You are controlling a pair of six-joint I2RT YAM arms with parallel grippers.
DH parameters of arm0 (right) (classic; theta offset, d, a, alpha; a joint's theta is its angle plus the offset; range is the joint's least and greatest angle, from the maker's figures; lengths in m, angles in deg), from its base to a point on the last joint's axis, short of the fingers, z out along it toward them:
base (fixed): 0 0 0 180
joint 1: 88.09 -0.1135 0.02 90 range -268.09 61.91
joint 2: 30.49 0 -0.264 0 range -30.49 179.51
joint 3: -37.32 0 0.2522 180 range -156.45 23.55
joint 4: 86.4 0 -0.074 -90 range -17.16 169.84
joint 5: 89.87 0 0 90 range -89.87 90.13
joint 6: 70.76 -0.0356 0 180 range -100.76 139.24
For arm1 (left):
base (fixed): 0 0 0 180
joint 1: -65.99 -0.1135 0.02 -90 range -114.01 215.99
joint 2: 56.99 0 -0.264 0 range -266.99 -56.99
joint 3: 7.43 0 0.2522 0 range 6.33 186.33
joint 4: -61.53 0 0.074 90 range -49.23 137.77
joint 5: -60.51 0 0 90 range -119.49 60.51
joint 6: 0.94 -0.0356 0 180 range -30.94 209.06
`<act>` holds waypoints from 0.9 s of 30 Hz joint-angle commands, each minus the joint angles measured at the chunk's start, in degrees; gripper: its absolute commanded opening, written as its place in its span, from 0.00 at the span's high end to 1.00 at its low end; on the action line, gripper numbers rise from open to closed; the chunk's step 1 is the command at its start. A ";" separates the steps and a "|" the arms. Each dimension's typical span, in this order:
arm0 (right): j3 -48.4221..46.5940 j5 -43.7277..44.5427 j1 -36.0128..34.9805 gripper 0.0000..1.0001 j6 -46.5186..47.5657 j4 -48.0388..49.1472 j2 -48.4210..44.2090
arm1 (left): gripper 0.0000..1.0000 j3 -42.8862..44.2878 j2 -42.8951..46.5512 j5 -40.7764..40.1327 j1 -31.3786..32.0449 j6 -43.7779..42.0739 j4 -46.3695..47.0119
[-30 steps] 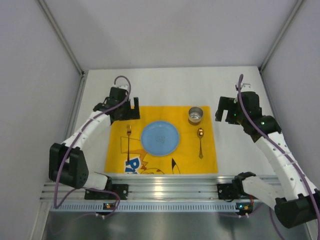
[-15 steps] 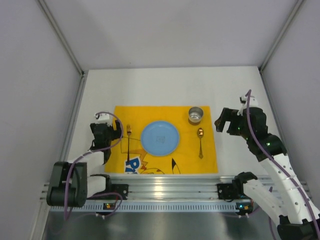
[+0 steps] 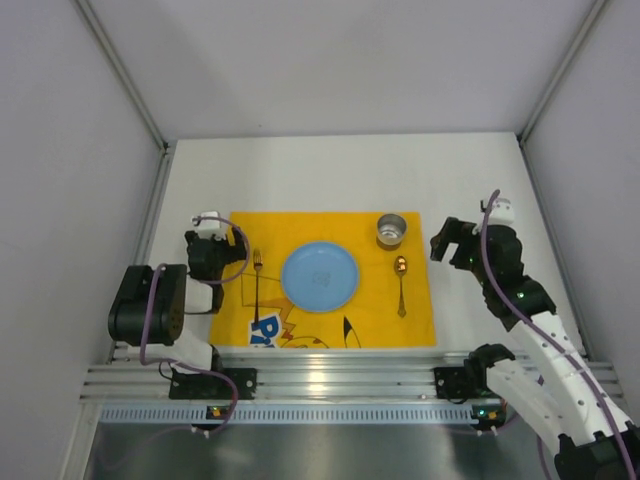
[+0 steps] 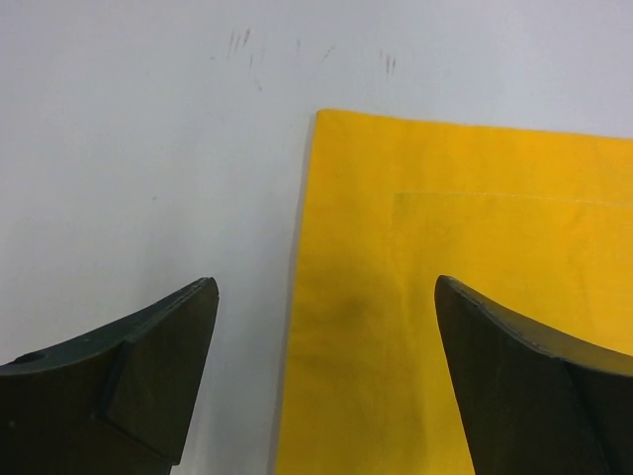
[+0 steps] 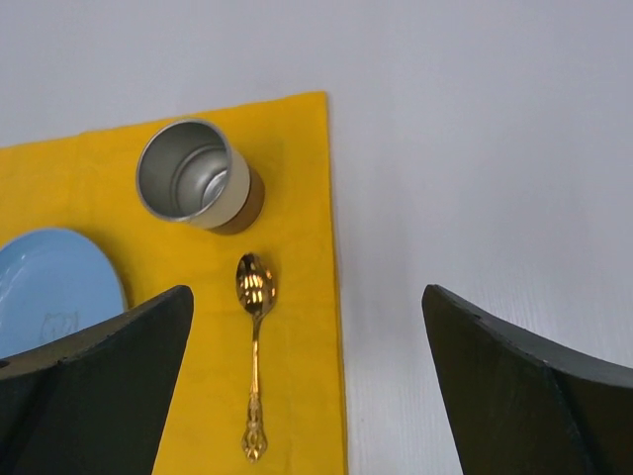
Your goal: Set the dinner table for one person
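Observation:
The white dinner table (image 3: 330,170) bears a yellow cartoon-print mat (image 3: 420,310). On the mat lie a blue plate (image 3: 320,276) in the middle, a gold fork (image 3: 257,280) to its left, a gold spoon (image 3: 401,284) to its right and a metal cup (image 3: 391,230) at the far right. The left gripper (image 3: 212,252) is open and empty, low over the mat's left edge (image 4: 297,297). The right gripper (image 3: 448,240) is open and empty above the table, right of the cup (image 5: 193,183) and spoon (image 5: 254,346).
Pale grey wall panels (image 3: 90,200) close in the table on three sides. A ribbed aluminium rail (image 3: 340,385) runs along the near edge, with the arm bases on it.
The left arm has moved left and dropped low by the mat's far left corner. The right arm has lowered slightly. Tableware has not moved.

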 commanded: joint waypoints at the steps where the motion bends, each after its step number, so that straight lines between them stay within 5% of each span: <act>1: 1.65 9.90 0.41 0.00 -2.84 10.28 2.43 | 0.07 2.22 0.27 2.69 -0.08 -0.89 4.53; 2: 2.70 14.62 0.32 0.00 -2.85 11.95 4.53 | 0.12 2.14 0.37 2.60 -0.08 -0.89 4.26; 3: 3.58 16.93 0.41 0.00 -1.98 16.84 5.77 | 0.01 1.88 0.37 2.60 -0.17 -1.07 4.69; 7: 12.01 30.56 0.41 0.00 4.51 37.93 12.27 | 0.01 1.96 0.28 2.68 -0.08 -0.98 4.60; 12: 18.35 13.75 5.05 0.00 19.18 60.79 25.54 | 0.01 1.96 0.37 2.68 -0.08 -0.98 4.69; 13: 21.23 3.96 5.68 0.00 26.35 73.80 27.73 | 0.01 1.88 0.28 2.60 -0.08 -0.98 4.69; 15: 23.19 -2.62 7.17 0.00 30.71 84.52 35.55 | 0.01 1.88 0.37 2.60 -0.08 -0.89 4.69; 17: 22.14 1.99 7.61 0.00 28.02 84.41 37.95 | 0.01 1.88 0.28 2.68 -0.08 -0.98 4.61; 20: 28.02 -5.79 12.18 0.00 25.98 100.49 43.89 | 0.01 1.88 0.37 2.68 -0.08 -0.98 4.69; 27: 25.92 -8.98 12.98 0.00 26.69 96.18 43.05 | 0.01 1.88 0.37 2.60 -0.08 -0.98 4.69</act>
